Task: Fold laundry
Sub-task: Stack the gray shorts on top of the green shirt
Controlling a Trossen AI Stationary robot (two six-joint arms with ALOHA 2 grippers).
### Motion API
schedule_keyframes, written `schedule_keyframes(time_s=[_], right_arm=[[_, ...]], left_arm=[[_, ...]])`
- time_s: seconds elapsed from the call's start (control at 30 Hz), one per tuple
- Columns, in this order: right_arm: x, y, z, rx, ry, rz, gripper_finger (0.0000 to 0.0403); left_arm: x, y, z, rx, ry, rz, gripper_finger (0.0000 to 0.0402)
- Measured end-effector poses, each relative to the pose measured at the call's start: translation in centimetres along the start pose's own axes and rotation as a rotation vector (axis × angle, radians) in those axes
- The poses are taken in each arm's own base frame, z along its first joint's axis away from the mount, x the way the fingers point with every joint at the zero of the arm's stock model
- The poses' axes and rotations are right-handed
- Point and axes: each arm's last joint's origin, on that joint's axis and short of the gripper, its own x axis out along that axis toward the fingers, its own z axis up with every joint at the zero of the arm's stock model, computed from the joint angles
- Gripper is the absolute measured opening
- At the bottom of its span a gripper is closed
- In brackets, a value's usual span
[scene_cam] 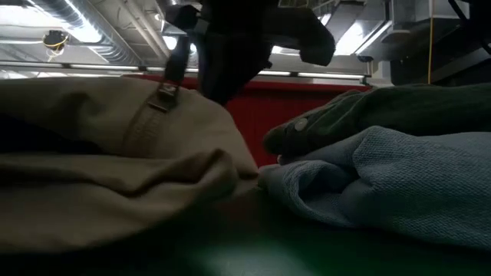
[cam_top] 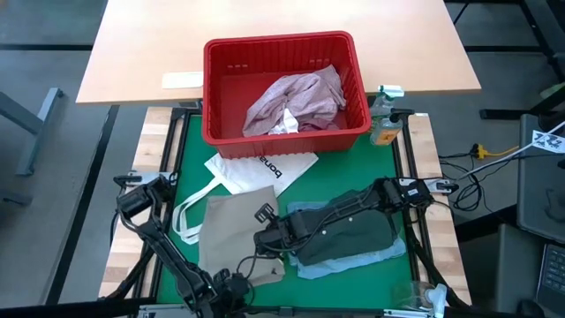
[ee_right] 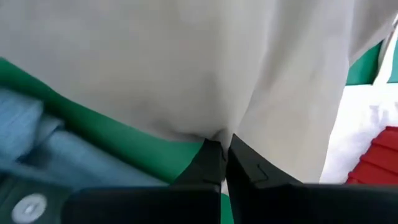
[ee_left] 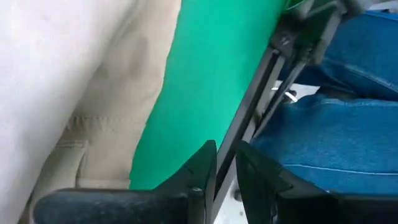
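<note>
I'm working in what looks like a lab or workshop. Exposed ducts (scene_cam: 100, 34) and strip lights (scene_cam: 360, 31) run overhead, and loose cables (cam_top: 481, 163) trail off the green-matted table (cam_top: 190, 146).

The bench (cam_top: 181, 150) has a green top framed by pale wooden edges. At its far end stands a red basket (cam_top: 284, 57), slotted along the rim, with a mottled pink garment (cam_top: 296, 99) and a small white piece (cam_top: 284, 124) inside. Just beside the basket's right corner is a small bottle (cam_top: 383, 124). In front of the basket lies a white tote bag (cam_top: 256, 168) with black lettering, its loop handles reaching toward the left edge. Nearer the front, a beige garment (cam_top: 231, 231) lies flat, partly over the bag's handles. To its right a light blue garment (cam_top: 388, 252) rests on the green top, with a dark grey-green garment (cam_top: 357, 238) on it.
</note>
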Motion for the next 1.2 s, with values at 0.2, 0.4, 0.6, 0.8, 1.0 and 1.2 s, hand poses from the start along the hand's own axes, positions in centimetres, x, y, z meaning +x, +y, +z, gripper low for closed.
schedule_keyframes(time_s=[0.2,0.4,0.6,0.8,1.0,1.2], right_arm=[[0.0,0.4,-0.6,-0.028,0.067,0.033,0.0002],[0.0,0.2,-0.8,-0.025,0.077,0.038,0.0003],[0.2,-0.2,-1.1,0.004,0.078,0.043,0.0004],[0.3,-0.5,-1.3,0.052,0.063,0.077,0.0004],[0.4,-0.6,-1.4,0.059,0.058,0.088,0.0005],[0.4,-0.6,-1.4,0.060,0.058,0.088,0.0005]], left_arm=[[0.0,0.1,-0.1,0.062,-0.026,0.013,0.0051],[0.3,0.3,1.0,0.040,-0.057,0.031,0.0050],[0.8,-0.2,2.7,-0.021,-0.029,-0.043,0.0050],[0.8,-1.1,3.1,-0.037,0.007,-0.143,0.0050],[0.8,-1.4,3.6,-0.055,-0.009,-0.188,0.0050],[0.9,-1.4,3.8,-0.057,-0.009,-0.187,0.0050]])
